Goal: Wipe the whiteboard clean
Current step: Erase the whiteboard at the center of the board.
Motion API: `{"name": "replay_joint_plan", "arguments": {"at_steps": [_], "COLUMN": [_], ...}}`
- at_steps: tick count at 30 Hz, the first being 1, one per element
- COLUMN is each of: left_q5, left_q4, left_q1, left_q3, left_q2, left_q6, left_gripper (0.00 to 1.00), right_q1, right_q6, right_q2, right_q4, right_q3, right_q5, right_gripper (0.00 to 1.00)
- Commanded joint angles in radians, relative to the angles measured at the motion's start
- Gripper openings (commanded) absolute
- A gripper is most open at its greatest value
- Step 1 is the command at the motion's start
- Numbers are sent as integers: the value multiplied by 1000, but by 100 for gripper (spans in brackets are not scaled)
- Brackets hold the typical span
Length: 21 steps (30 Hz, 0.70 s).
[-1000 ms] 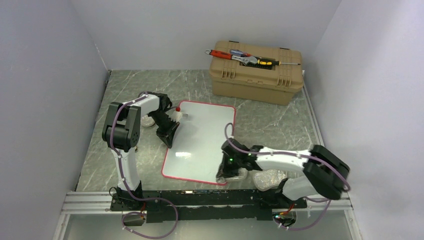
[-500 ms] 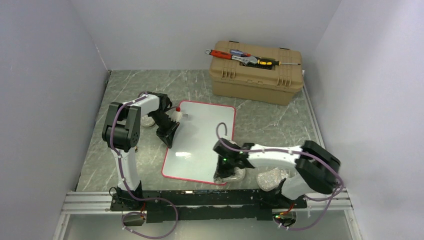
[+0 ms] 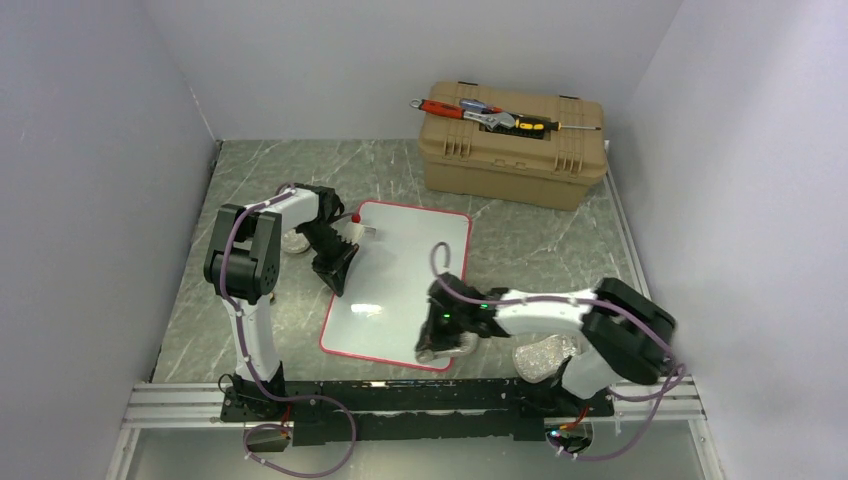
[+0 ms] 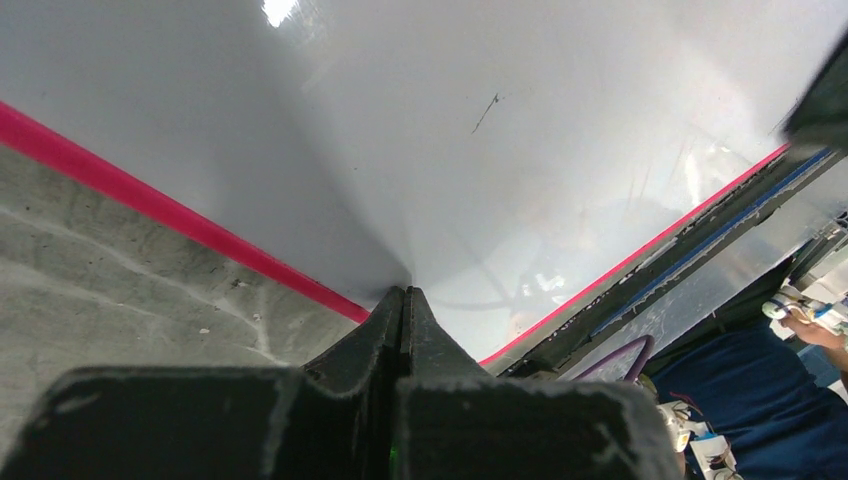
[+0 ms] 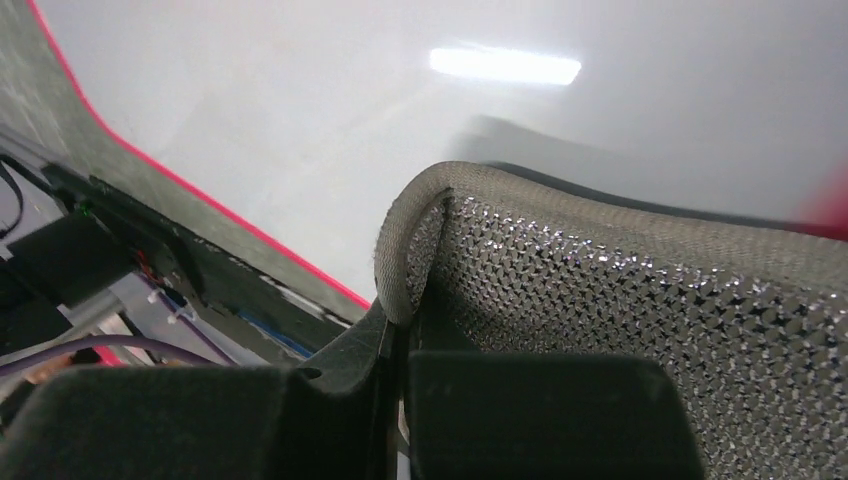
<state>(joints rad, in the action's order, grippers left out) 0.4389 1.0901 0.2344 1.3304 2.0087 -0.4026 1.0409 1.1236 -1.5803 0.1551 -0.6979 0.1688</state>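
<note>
Shifting leftward over the past second, the right gripper (image 3: pixel 440 340) is now sitting further in over the near right corner of the whiteboard (image 3: pixel 400 270), while the left arm is keeping the pose it had before.

At left, the left gripper (image 3: pixel 337 278) is pressing down at the board's left edge. Its fingers are clenched tight with nothing between them, and the left wrist view shows their joined tips meeting the red-rimmed border.

The whiteboard is lying flat in the middle of the grey-green marbled table (image 3: pixel 195 310), between the two arms and slightly skewed. A small red-tipped object (image 3: pixel 357 218), too small to identify, is resting at its far left corner. One short dark pen mark (image 4: pixel 487 112) is showing on the glossy surface.

Toward the right, the right gripper is pinching a fold of dark mesh cloth (image 5: pixel 620 300) and holding it against the board near the front rim.

A silvery crumpled bundle (image 3: pixel 540 355) is lying on the table just beside that arm. At far right, just behind the board's corner, a tan toolbox (image 3: pixel 515 160) is standing against the back wall, with hand tools (image 3: pixel 490 113) lying across its lid.
</note>
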Motion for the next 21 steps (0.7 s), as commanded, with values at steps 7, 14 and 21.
{"name": "replay_joint_plan", "arguments": {"at_steps": [7, 14, 21], "left_q5": [-36, -31, -36], "left_q4": [-65, -75, -75], "left_q1": [2, 2, 1], "left_q3": [-8, -23, -22], "left_q2": [-38, -42, -42], "left_q6": [-33, -31, -35], "left_gripper": [3, 3, 3], "right_q1": [-75, 121, 103], "right_q6": [7, 52, -57], "right_q2": [231, -59, -285], "right_q4": [287, 137, 77], "right_q3": [277, 115, -103], "right_q5": [-167, -119, -55], "right_gripper": [0, 0, 0]}}
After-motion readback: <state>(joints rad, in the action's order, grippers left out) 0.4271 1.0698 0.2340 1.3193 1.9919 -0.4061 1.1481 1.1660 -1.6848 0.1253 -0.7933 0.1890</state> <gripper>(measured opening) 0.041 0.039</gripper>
